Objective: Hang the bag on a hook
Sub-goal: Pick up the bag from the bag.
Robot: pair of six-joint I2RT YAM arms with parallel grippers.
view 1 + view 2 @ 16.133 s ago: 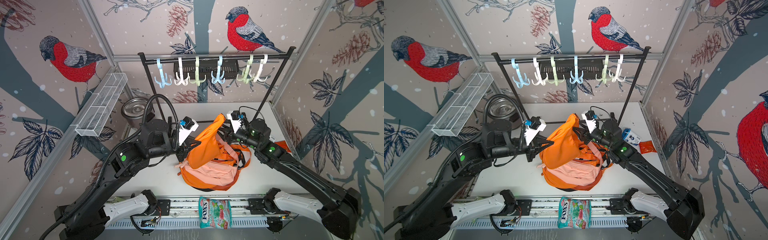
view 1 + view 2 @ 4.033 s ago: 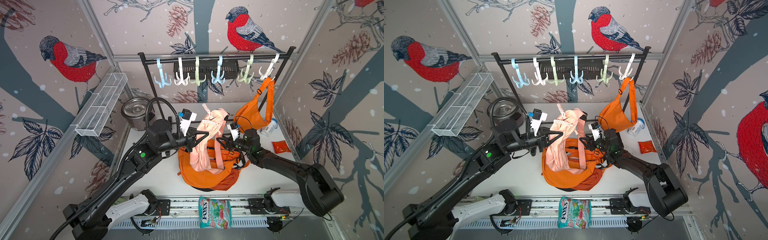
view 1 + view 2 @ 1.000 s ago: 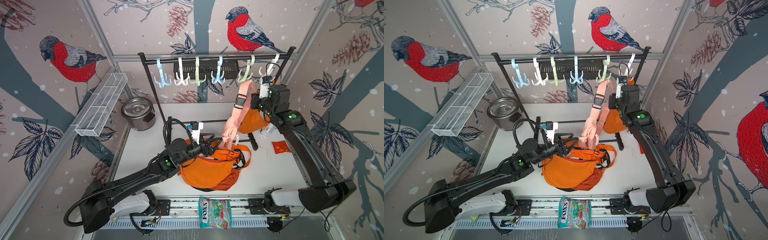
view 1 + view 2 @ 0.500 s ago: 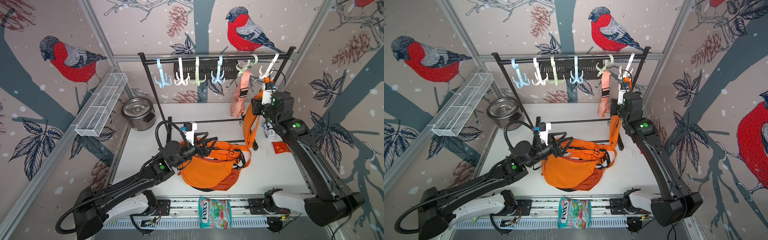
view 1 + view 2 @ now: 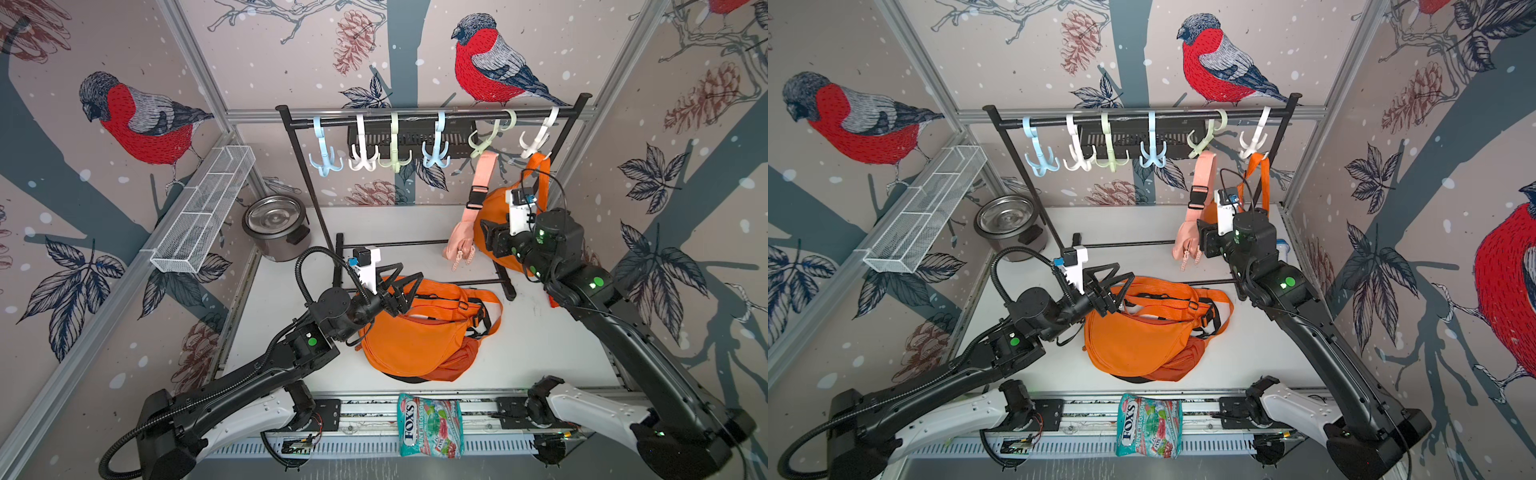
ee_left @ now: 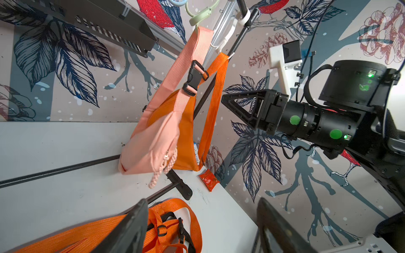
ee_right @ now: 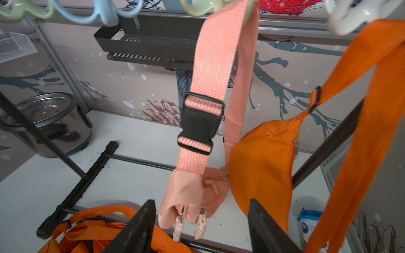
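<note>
The pink bag hangs by its strap from the pale green hook on the black rack, free of both grippers. My right gripper stands open just beside the pink bag, nothing between its jaws. An orange bag hangs from the white hook next to it. My left gripper is open above another orange bag lying on the table, holding nothing.
The rack's top bar carries several empty hooks to the left. A steel pot stands at the back left under a wire basket. A sweets packet lies at the front edge; a red sachet lies by the right wall.
My right gripper has opened and let go of the pink bag's strap, which now hangs on the green hook; the arm has dropped back. My left gripper drew away from the pink bag.
</note>
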